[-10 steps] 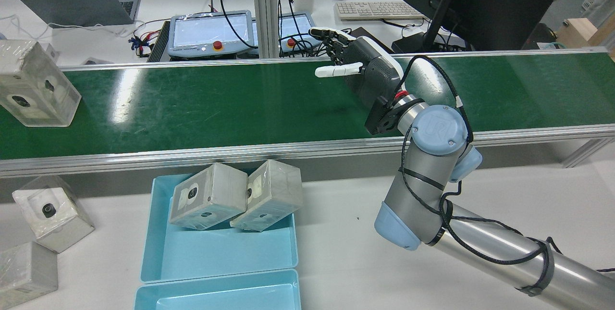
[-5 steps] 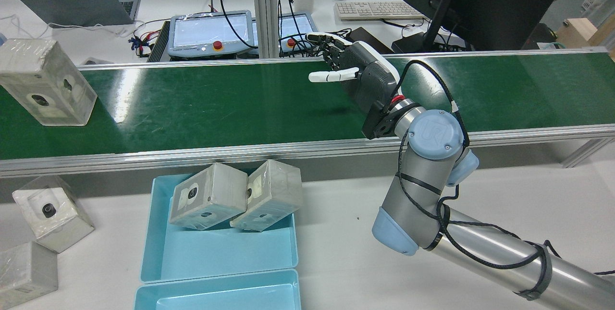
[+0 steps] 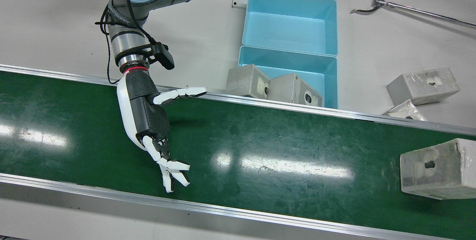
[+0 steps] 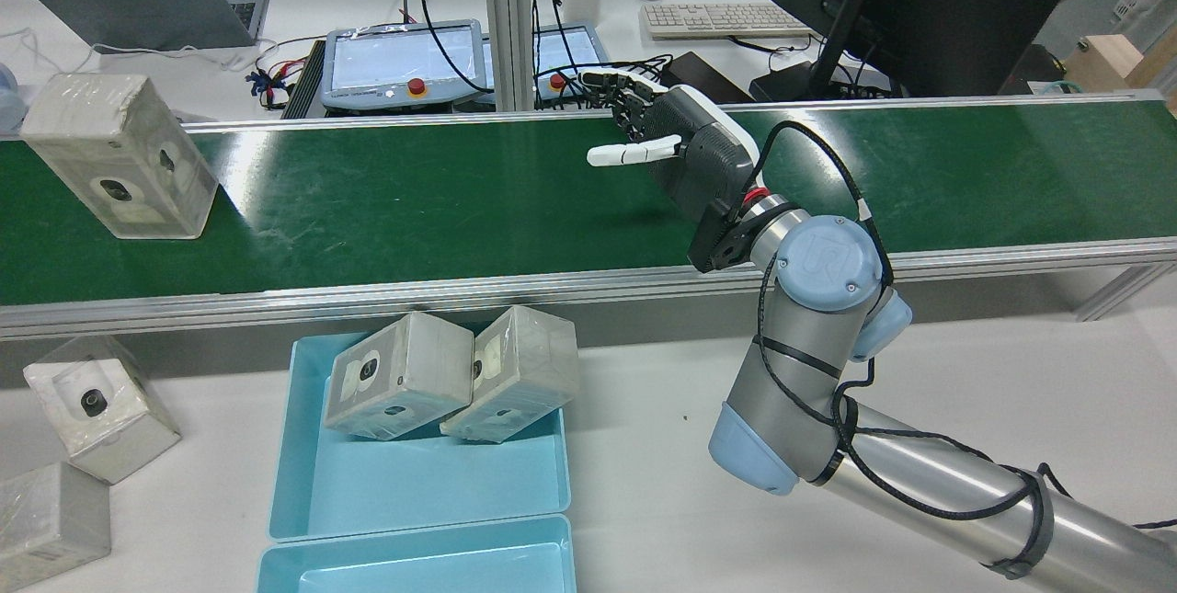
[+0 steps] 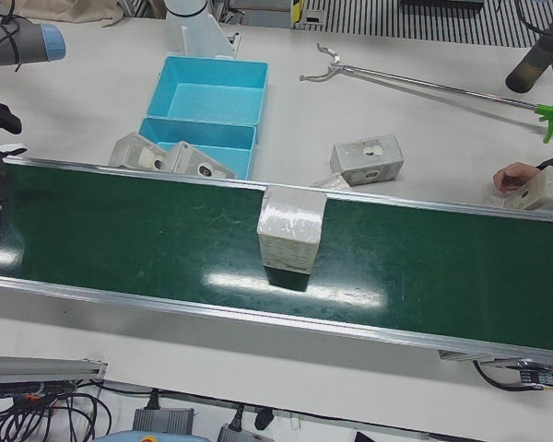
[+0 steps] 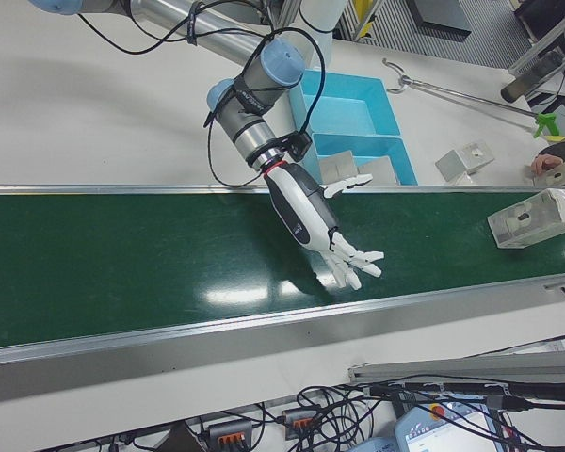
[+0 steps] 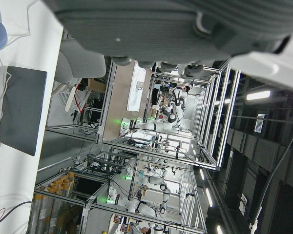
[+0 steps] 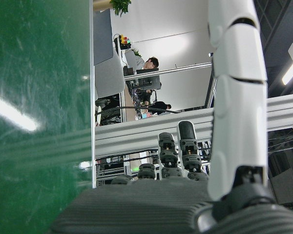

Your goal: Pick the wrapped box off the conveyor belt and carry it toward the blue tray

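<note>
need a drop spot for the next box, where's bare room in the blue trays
The near tray is crowded at its belt end, where two boxes lean on the rim; its floor behind them is bare. The second tray, bordering it on the robot's side, holds nothing. The table between the trays and the right arm is also bare.
</note>
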Motion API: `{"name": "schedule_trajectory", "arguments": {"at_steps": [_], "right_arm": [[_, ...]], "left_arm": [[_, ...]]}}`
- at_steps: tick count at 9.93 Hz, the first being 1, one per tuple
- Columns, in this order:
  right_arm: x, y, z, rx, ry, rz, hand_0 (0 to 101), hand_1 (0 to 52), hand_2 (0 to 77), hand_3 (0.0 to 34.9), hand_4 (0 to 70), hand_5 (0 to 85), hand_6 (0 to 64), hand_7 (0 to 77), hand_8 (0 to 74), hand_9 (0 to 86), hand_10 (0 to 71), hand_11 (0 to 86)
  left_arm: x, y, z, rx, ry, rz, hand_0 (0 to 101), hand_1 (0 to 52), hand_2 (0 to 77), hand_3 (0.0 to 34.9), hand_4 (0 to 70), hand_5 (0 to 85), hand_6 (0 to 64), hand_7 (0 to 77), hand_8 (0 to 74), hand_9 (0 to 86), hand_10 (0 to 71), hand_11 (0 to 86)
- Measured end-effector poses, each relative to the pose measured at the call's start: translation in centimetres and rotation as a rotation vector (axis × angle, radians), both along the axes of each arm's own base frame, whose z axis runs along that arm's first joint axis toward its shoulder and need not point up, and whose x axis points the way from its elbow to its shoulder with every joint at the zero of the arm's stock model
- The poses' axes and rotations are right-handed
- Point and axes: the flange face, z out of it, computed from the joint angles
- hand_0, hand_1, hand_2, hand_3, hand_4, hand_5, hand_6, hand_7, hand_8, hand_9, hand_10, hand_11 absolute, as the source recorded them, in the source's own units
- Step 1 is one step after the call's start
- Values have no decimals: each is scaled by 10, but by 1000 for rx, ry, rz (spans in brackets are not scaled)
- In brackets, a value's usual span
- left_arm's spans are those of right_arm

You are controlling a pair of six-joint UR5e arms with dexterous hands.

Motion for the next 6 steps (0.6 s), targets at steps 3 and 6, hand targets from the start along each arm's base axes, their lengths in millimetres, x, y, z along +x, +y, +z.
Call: {"name": "schedule_trajectory", "arguments": {"at_steps": [3, 6], "right_arm": [[0, 0, 0, -1, 0, 0, 489, 164, 109, 0, 98, 256, 55, 71, 16, 49, 0, 5], [0, 0, 1, -1, 0, 1, 490, 164, 109, 0, 98, 256, 55, 71, 16, 49, 0, 5]], "left_arm": [[0, 0, 0, 0, 0, 0, 0, 0, 5, 0, 0, 11, 5, 0, 5, 0, 5, 5], [0, 0, 0, 0, 0, 0, 0, 0, 5, 0, 0, 11, 5, 5, 5, 0, 5, 5]]}}
